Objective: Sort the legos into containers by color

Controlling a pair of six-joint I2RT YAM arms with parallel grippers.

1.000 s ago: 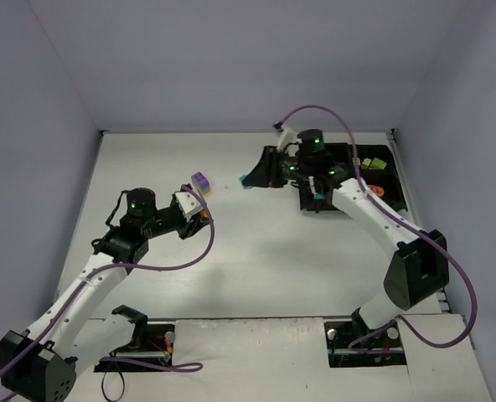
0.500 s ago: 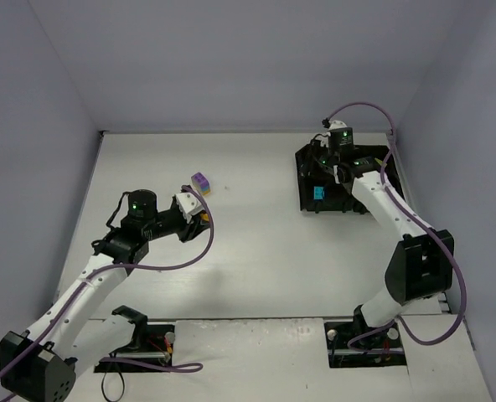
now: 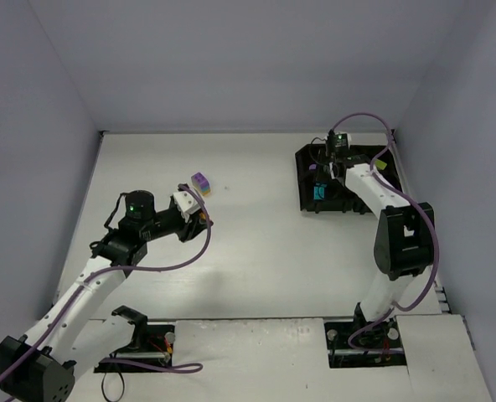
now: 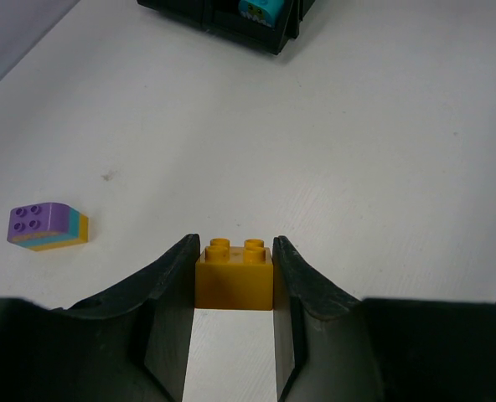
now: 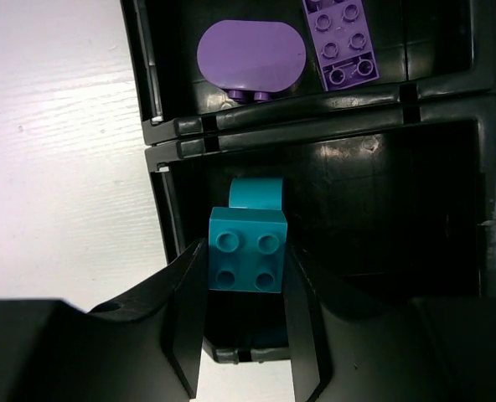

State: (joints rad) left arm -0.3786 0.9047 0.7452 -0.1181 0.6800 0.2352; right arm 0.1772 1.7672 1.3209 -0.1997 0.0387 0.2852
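Since a second ago the right arm has swung back from the open worktop to the black tray (image 3: 305,159) in the far right corner. Its right gripper (image 5: 246,276) is now clamped on a square cyan brick (image 5: 248,251), studs up with edges parallel to the walls and no long axis, over the near-left compartment where a rounded cyan piece (image 5: 256,193) lies. The next compartment holds a purple oval (image 5: 250,54) and a purple plate (image 5: 344,42). The left gripper (image 4: 235,251) has barely shifted and pinches an orange brick (image 4: 234,285), studs up, near the worktop's left middle, with a purple-topped stacked brick (image 4: 47,226) lying apart towards the far edge.
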